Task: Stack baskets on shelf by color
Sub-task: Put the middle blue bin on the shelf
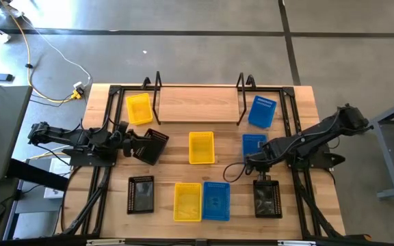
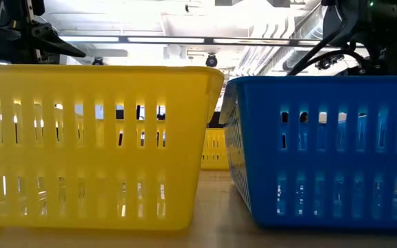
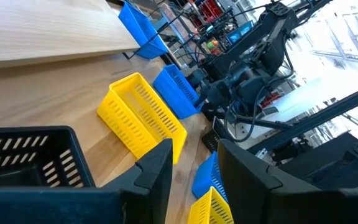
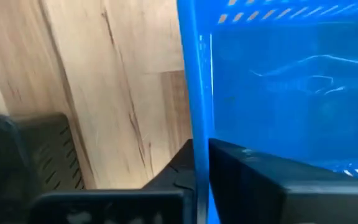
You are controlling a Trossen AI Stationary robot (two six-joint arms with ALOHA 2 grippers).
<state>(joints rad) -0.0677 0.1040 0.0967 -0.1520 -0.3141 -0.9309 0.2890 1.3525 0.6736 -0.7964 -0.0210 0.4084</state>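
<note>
Nine baskets lie around the shelf (image 1: 197,104), whose plank holds nothing. A yellow basket (image 1: 139,108) and a blue one (image 1: 262,111) sit beside its brackets. A yellow basket (image 1: 201,147) lies mid-table. Along the near edge are a black (image 1: 141,194), a yellow (image 1: 187,201), a blue (image 1: 215,201) and a black basket (image 1: 267,198). My left gripper (image 1: 133,145) (image 3: 194,158) is open beside a skewed black basket (image 1: 150,145) (image 3: 30,155). My right gripper (image 1: 252,162) (image 4: 201,155) is shut on the blue basket (image 1: 254,143). My left gripper has nothing between its fingers; the black basket's wall (image 3: 73,158) stands just outside one finger (image 3: 157,171), and I cannot tell whether they touch. My right gripper pinches the blue basket's near wall (image 4: 194,93), one finger inside (image 4: 253,171) and one outside. Whether the basket is lifted, I cannot tell.
Black arm frames run along the table's left and right sides. The black basket (image 4: 23,155) lies close beside my right gripper. In the low view the near yellow (image 2: 88,145) and blue (image 2: 322,148) baskets block most of the scene.
</note>
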